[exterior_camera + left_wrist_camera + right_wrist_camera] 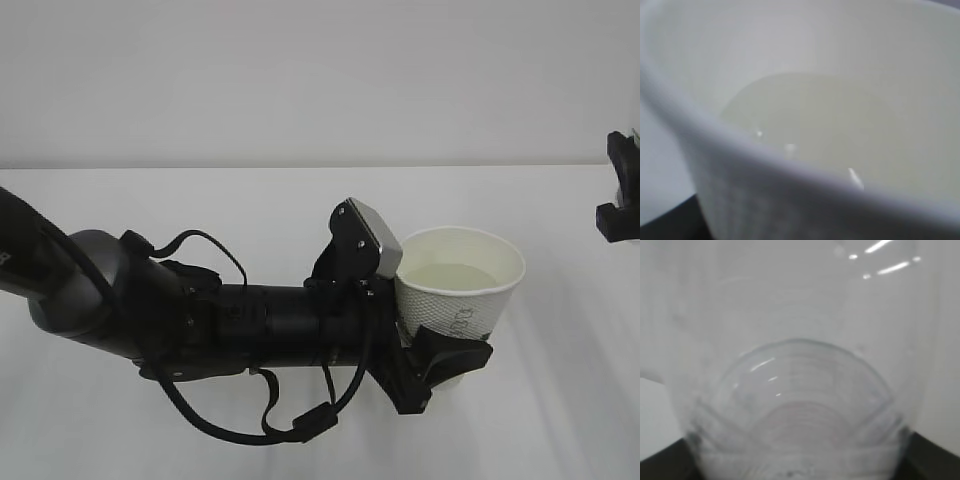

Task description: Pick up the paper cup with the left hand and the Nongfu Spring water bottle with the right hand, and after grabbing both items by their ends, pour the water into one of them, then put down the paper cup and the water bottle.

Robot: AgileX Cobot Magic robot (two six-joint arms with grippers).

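Left hand (440,365) is pinching the paper cup (462,285) near its base, far finger hiding behind the cup; the cup is sitting upright with water (456,277) in it, just right of the grey wrist camera housing (375,238). Left arm is lying low, reaching rightward. Right hand (622,190) is cropping off at the frame edge, well right of the cup; its wrist view is filling with the blurry Nongfu Spring water bottle (800,390) between its jaws, label unreadable.
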